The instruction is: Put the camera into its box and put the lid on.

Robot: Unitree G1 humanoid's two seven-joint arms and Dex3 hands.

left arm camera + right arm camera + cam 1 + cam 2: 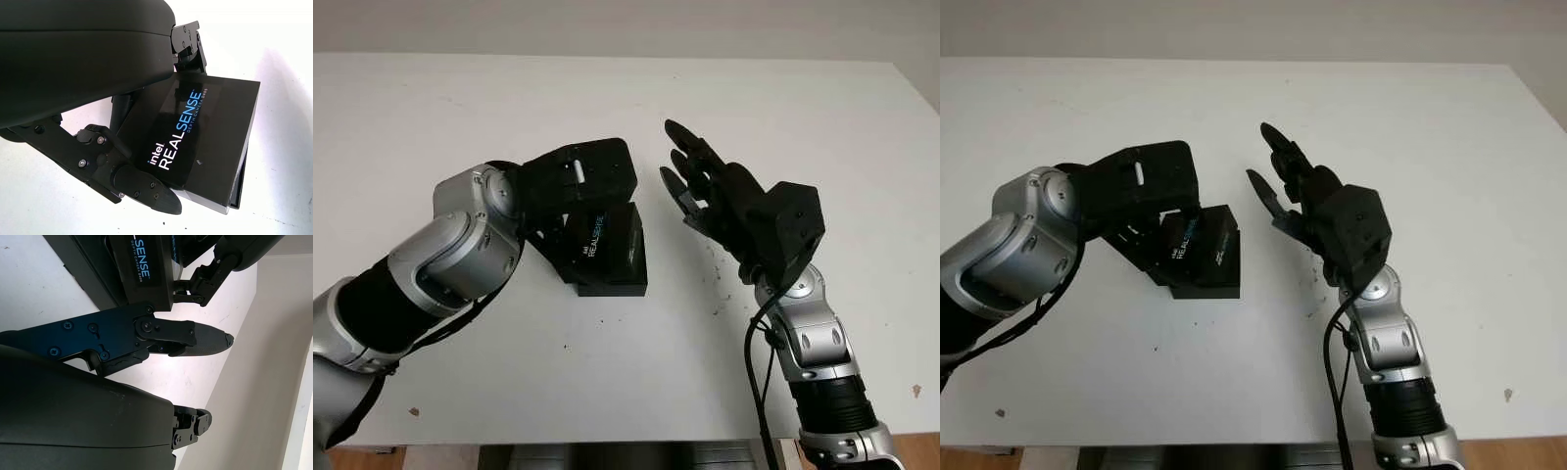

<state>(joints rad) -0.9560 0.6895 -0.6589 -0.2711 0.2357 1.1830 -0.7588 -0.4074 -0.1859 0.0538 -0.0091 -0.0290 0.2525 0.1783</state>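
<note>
Left hand (592, 181) over the box, fingers (142, 183) curled around the lid (205, 129) — one at the near edge, another at the far edge — gripping it and holding it tilted above the base (612, 279). Lid marked REALSENSE, glossy black, one side lifted, the other side low on the base; not seated flush, judging by the gap showing at the corner in the left wrist view. Base black, on the white bench (607, 392), middle of the scene.

Right hand (690, 181) raised just beside the box on its right, open, holding nothing, fingers (195, 340) pointing forward and left, past the far side of the box, apart from it.

Camera nowhere on the bench; probably inside the base already, though the lid hides the inside, so cannot confirm.

Stage, as a judgement: first part likely done, second part under way. Left to do: level the lid, line it up with the base, press it down all round, then let go. Main risk: lid catching crooked on one edge, or the base sliding on the smooth bench under a one-sided push.
</note>
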